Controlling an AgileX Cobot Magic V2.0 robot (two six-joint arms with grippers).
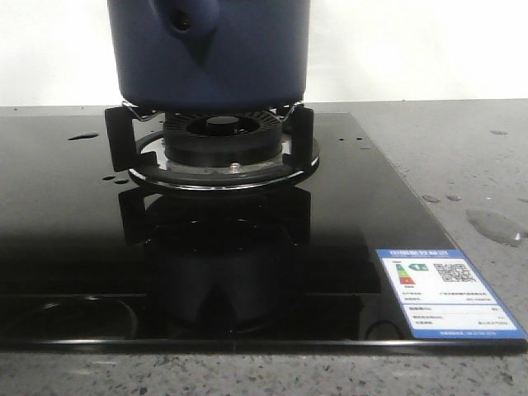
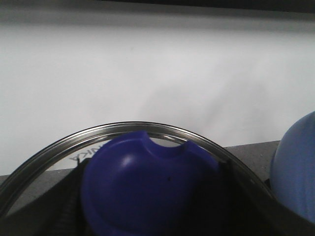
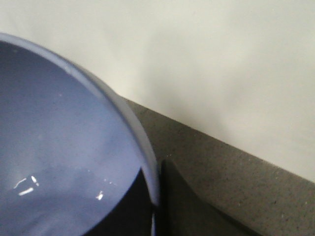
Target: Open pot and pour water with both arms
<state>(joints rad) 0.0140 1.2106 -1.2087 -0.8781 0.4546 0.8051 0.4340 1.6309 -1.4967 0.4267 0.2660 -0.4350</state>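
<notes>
The pot (image 1: pixel 210 54) sat on the black burner stand (image 1: pixel 211 144) of a glass stove top (image 1: pixel 74 239), its pointed handle mount with the round hole facing the front camera; its rim and top were cut off by the frame, so whether a lid was on it could not be told from there. Water drops (image 1: pixel 495 224) lay on the grey tabletop (image 1: pixel 462 165) to the right of the pot. In the left wrist view a dark blue rounded knob (image 2: pixel 142 187) ringed by a glass and metal rim (image 2: pixel 123 129), most likely the pot's lid, filled the lower frame, with a lighter blue bowl (image 2: pixel 295 172) beside it. The right wrist view showed the glossy inside of that bowl (image 3: pixel 64 157) close up. Neither end effector's fingers showed clearly, so I cannot tell if the left or the right was apart, together, or clamped on anything. The lid seemed already off or lifting, while pouring appeared not yet done.
</notes>
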